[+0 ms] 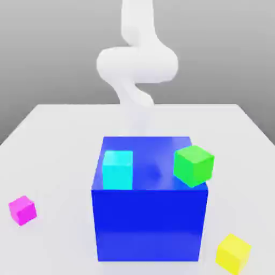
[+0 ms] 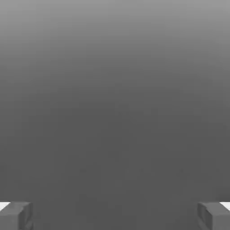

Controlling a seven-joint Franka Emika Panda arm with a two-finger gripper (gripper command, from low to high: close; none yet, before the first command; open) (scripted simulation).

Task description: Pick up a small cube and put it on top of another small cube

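The small magenta cube point(image 1: 22, 210) lies on the white table at the exterior view's left, near the front. On top of the big blue block point(image 1: 149, 225) stand a cyan cube point(image 1: 117, 169) and, at its right edge, a green cube point(image 1: 193, 165). My white arm point(image 1: 137, 64) rises behind the block, well away from the magenta cube. In the hand view my gripper point(image 2: 115, 215) is open; its grey fingertips point(image 2: 15, 215) stand far apart with nothing between them, against a plain grey background.
A yellow cube point(image 1: 233, 253) sits on the table point(image 1: 53, 139) at the front, on the exterior view's right. The blue block stands in the middle front of the table, between the two cubes on the table.
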